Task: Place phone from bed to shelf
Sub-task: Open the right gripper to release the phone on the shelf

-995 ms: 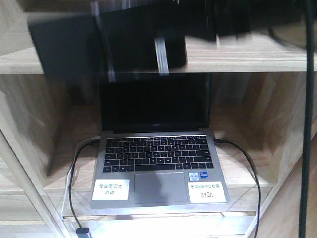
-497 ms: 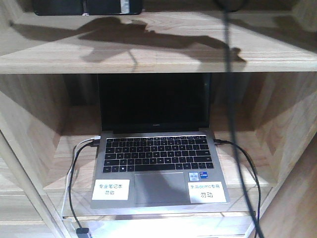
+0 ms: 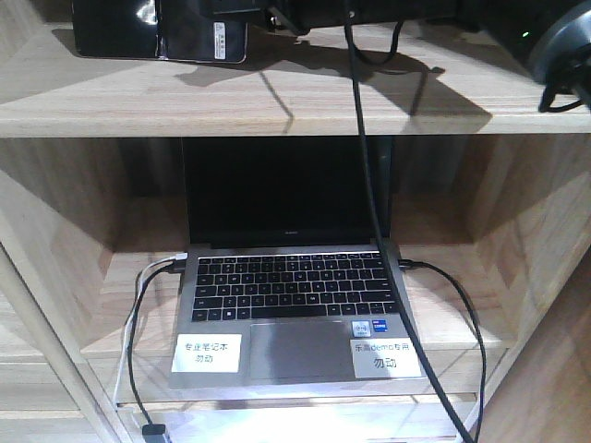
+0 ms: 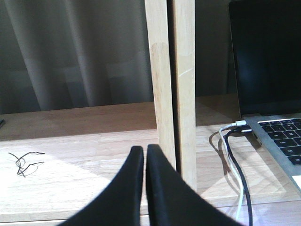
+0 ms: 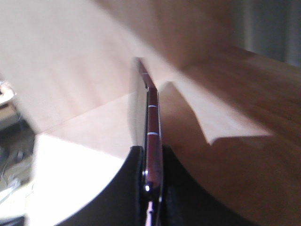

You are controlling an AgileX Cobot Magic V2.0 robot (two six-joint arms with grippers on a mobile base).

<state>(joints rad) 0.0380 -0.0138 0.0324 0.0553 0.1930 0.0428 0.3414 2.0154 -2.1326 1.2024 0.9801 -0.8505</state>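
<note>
We are now seeing the right gripper (image 5: pixel 151 188), pinched on the phone (image 3: pixel 159 32) edge, coming forward over the upper shelf (image 3: pixel 277 101) board, so placement looks close. Our left gripper (image 4: pixel 145 162) is hanging closed and empty beside the laptop (image 3: pixel 291 295).
</note>
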